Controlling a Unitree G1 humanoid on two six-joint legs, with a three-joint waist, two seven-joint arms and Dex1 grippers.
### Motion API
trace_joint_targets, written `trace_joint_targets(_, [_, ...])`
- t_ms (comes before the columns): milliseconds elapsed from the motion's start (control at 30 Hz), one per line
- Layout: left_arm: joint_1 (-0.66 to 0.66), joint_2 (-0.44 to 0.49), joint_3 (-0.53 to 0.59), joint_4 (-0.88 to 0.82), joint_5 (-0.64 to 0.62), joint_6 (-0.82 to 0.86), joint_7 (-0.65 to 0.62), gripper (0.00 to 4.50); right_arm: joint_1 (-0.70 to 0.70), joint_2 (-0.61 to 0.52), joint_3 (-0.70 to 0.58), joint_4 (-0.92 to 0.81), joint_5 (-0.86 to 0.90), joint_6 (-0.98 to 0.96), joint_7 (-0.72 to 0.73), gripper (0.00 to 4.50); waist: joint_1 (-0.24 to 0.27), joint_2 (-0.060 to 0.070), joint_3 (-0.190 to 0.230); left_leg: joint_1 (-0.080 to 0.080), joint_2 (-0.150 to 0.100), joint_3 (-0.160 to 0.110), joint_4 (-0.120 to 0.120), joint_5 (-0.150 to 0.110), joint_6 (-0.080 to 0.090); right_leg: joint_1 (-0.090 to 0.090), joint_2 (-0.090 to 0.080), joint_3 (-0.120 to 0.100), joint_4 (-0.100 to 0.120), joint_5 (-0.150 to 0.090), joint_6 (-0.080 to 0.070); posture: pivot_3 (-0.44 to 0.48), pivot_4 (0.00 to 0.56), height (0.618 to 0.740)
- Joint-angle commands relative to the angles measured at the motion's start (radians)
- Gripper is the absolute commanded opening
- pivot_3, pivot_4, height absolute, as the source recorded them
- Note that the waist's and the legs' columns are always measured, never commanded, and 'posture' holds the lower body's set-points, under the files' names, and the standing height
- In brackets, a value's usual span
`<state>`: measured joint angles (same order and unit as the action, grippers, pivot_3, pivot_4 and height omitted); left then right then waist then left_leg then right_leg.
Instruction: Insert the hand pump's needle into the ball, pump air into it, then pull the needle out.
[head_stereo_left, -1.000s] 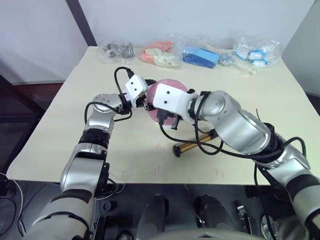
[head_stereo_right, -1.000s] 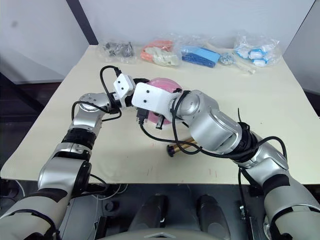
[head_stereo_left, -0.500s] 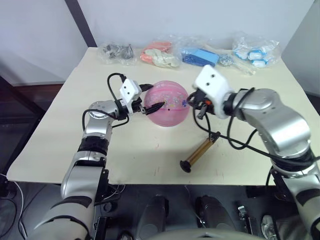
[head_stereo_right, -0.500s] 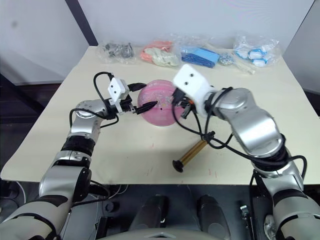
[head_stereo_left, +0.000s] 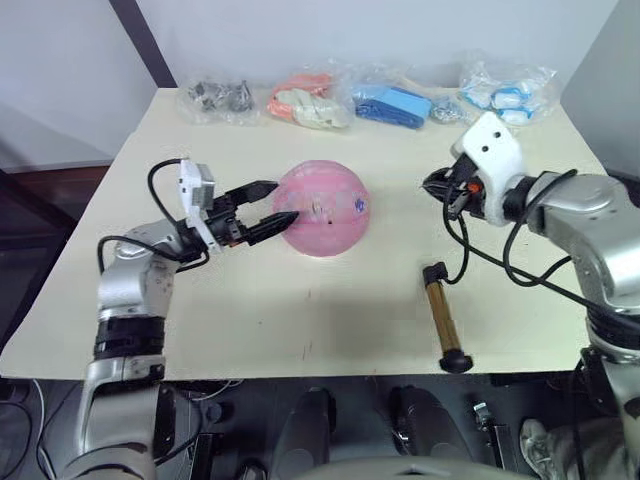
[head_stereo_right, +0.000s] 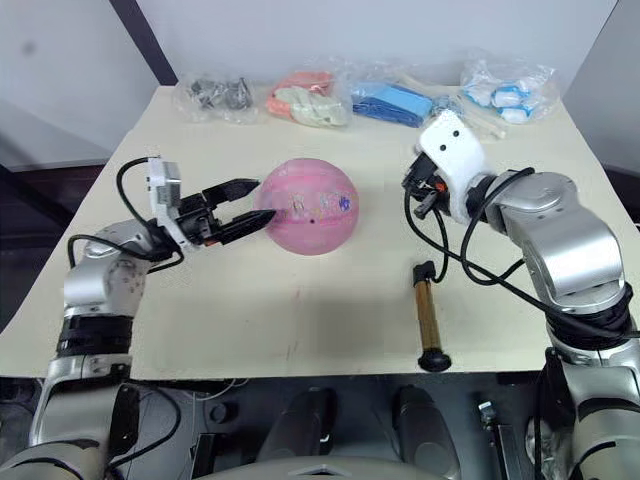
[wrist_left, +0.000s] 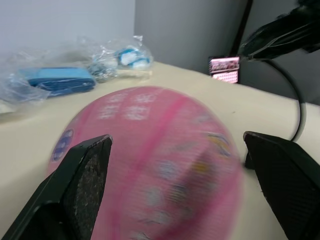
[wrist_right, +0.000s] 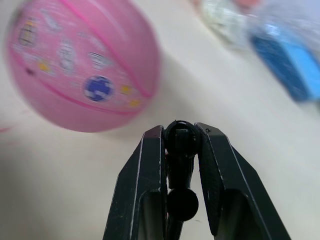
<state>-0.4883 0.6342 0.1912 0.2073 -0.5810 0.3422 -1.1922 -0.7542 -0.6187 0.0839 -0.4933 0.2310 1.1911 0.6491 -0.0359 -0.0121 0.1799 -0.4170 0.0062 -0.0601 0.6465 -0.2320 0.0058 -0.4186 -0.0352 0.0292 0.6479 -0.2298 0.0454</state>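
Pulled back from ball (head_stereo_left: 323, 208): right gripper (wrist_right: 180, 145) clamped on hose (head_stereo_left: 470, 262); left gripper (head_stereo_left: 268, 203) spread, flanking ball.

Pink ball (head_stereo_right: 305, 205) with colourful prints; gold-bronze, black-ended pump (head_stereo_right: 428, 316).

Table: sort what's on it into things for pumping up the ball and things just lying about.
For the job:
- ball
- hand pump
- pump's black hose, its end in the right gripper

Lying about, along the far edge:
- bag of dark metal parts
- orange-pink bag
- blue bag
- blue-and-white bag
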Motion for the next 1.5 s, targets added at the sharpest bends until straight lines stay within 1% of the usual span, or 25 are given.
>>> trace_joint_targets(33, [0.026, 0.033, 0.047, -0.099, -0.069, 0.072, 0.003, 4.5, 0.002, -0.026, -0.038, -0.001, 0.018, -0.052, 0.005, 0.34, 0.0, 0.0, 0.001, 0.0, 0.0, 0.0, 0.0, 0.0, 0.0, 0.0, 0.0, 0.0, 0.0, 0.0, 0.0, 0.0, 0.15, 0.74])
trace_joint_targets(167, [0.086, 0.077, 0.063, -0.183, -0.135, 0.167, -0.028, 4.5, 0.011, -0.05, -0.048, 0.023, 0.03, -0.085, 0.006, 0.34, -0.001, -0.001, 0.002, -0.001, 0.0, 0.001, 0.0, 0.0, 0.0, 0.001, 0.0, 0.0, -0.002, 0.0, 0.0, 0.0, 0.15, 0.74])
trace_joint_targets(233, [0.144, 0.12, 0.069, -0.261, -0.19, 0.225, -0.082, 4.5, 0.012, -0.06, -0.058, 0.049, 0.03, -0.118, 0.006, 0.34, -0.004, -0.001, 0.002, -0.001, 0.0, 0.001, 0.0, 0.0, 0.0, 0.001, 0.0, 0.0, -0.003, 0.0, 0.0, 0.0, 0.15, 0.74])
trace_joint_targets(300, [0.211, 0.15, 0.077, -0.34, -0.228, 0.26, -0.107, 4.5, 0.017, -0.075, -0.064, 0.08, 0.024, -0.16, 0.007, 0.34, -0.005, -0.001, 0.003, -0.001, 0.001, 0.001, -0.001, 0.0, 0.0, 0.001, 0.0, 0.0, -0.003, 0.0, 0.0, 0.0, 0.15, 0.74])
trace_joint_targets(467, [0.318, 0.167, 0.101, -0.448, -0.271, 0.285, -0.094, 4.5, 0.024, -0.102, -0.08, 0.125, 0.03, -0.23, 0.017, 0.34, -0.002, -0.001, 0.003, 0.0, 0.002, 0.002, -0.002, 0.0, 0.0, 0.0, -0.001, 0.001, -0.004, 0.0, 0.0, 0.0, 0.15, 0.74])
trace_joint_targets(600, [0.413, 0.154, 0.108, -0.497, -0.239, 0.237, -0.089, 4.5, 0.011, -0.102, -0.11, 0.173, 0.042, -0.275, 0.02, 0.34, -0.002, -0.001, 0.003, 0.0, 0.001, 0.002, -0.002, 0.0, 0.0, 0.001, 0.0, 0.001, -0.004, 0.0, 0.0, 0.0, 0.15, 0.74])
trace_joint_targets(733, [0.468, 0.129, 0.106, -0.488, -0.187, 0.153, -0.076, 4.5, 0.008, -0.082, -0.124, 0.197, 0.051, -0.292, -0.001, 0.34, -0.002, -0.001, 0.003, 0.001, 0.001, 0.004, -0.002, 0.0, 0.0, 0.0, 0.0, 0.002, -0.004, 0.0, 0.0, 0.0, 0.15, 0.74])
trace_joint_targets(833, [0.487, 0.113, 0.105, -0.477, -0.167, 0.113, -0.065, 4.5, 0.033, -0.062, -0.138, 0.207, 0.064, -0.3, -0.012, 0.34, 0.0, -0.001, 0.003, 0.001, 0.001, 0.004, -0.002, 0.0, 0.0, 0.001, 0.0, 0.002, -0.004, 0.0, 0.0, 0.0, 0.15, 0.74])
trace_joint_targets(967, [0.512, 0.097, 0.096, -0.471, -0.146, 0.073, -0.065, 4.5, 0.111, -0.047, -0.167, 0.248, 0.055, -0.343, -0.039, 0.34, 0.003, -0.001, 0.003, 0.001, 0.001, 0.004, -0.002, 0.0, 0.0, 0.001, 0.0, 0.002, -0.004, 0.0, 0.0, 0.0, 0.15, 0.74])
trace_joint_targets(1167, [0.526, 0.085, 0.083, -0.459, -0.132, 0.039, -0.067, 4.5, 0.219, -0.016, -0.213, 0.265, 0.066, -0.332, -0.102, 0.34, 0.005, -0.001, 0.003, 0.001, 0.001, 0.005, -0.001, 0.0, 0.0, 0.001, 0.0, 0.003, -0.004, 0.0, 0.0, 0.0, 0.15, 0.74])
trace_joint_targets(1367, [0.521, 0.079, 0.066, -0.439, -0.118, 0.018, -0.072, 4.5, 0.282, -0.007, -0.201, 0.278, 0.073, -0.331, -0.11, 0.34, 0.0, -0.001, 0.003, 0.002, 0.002, 0.007, 0.001, 0.0, 0.0, 0.001, 0.001, 0.005, -0.001, 0.0, 0.0, 0.0, 0.15, 0.74])
trace_joint_targets(1500, [0.515, 0.072, 0.045, -0.426, -0.104, 0.005, -0.073, 4.5, 0.3, 0.006, -0.196, 0.389, 0.04, -0.373, -0.137, 0.34, -0.001, -0.001, 0.003, 0.003, 0.002, 0.008, 0.003, 0.0, 0.0, 0.002, 0.002, 0.007, -0.001, 0.0, 0.0, 0.0, 0.15, 0.74])
